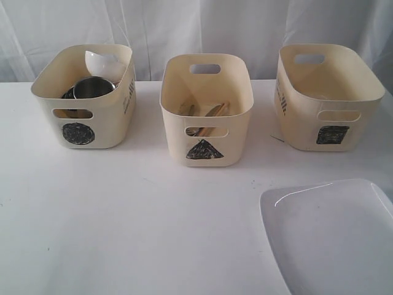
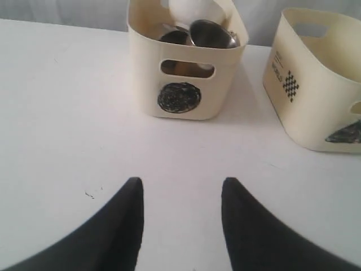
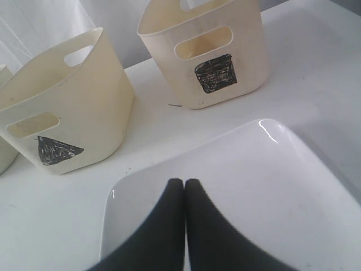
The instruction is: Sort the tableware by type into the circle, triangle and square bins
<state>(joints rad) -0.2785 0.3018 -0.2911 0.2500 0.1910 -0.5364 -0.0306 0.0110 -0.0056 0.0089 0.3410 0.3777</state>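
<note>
The large white squarish plate [image 1: 334, 236] [image 3: 254, 197] lies on the table at the front right. My right gripper [image 3: 184, 182] hangs over the plate with its black fingers pressed together, nothing between them. The circle bin [image 1: 83, 95] [image 2: 183, 62] at the back left holds a steel bowl [image 1: 92, 87] [image 2: 211, 34] and a tilted small white bowl [image 1: 105, 63]. Wooden chopsticks and cutlery [image 1: 206, 112] lie in the triangle bin [image 1: 206, 107] [image 3: 59, 113]. The square bin [image 1: 322, 92] [image 3: 206, 51] stands at the back right. My left gripper [image 2: 181, 182] is open above bare table, short of the circle bin. Neither gripper shows in the exterior view.
A white curtain hangs behind the white table [image 1: 123, 227]. The three bins stand in a row along the back, with gaps between them.
</note>
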